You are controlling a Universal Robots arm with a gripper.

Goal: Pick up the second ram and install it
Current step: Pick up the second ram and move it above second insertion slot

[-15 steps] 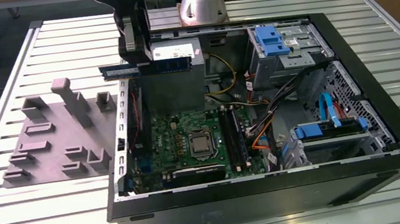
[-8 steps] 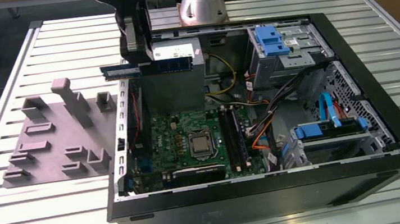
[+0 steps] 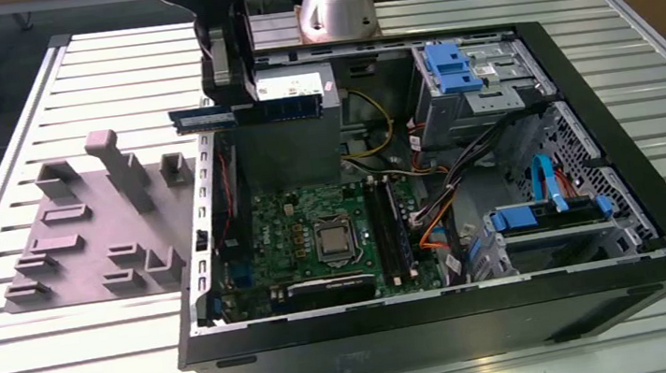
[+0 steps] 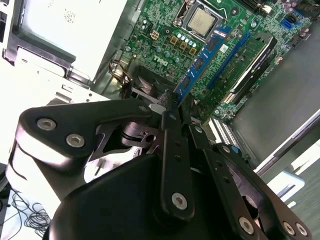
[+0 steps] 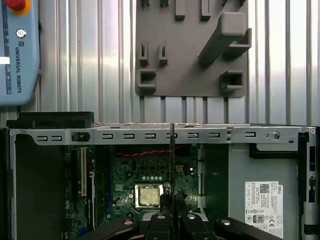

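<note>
- Black computer case (image 3: 449,324) lies open on the slatted metal table (image 3: 27,372), its front wall nearest in the exterior view.
- Grey fixture plate (image 3: 76,244) sits on the table at the exterior view's left, just beside the case.
- Gripper (image 3: 236,103) pinches the second ram (image 3: 293,107) near its middle, holding it level above the case, by the grey power supply (image 3: 290,84).
- Green motherboard (image 3: 299,219) with its bare processor (image 3: 335,240) lies below; blue drive brackets (image 3: 445,65) line the exterior view's right.
</note>
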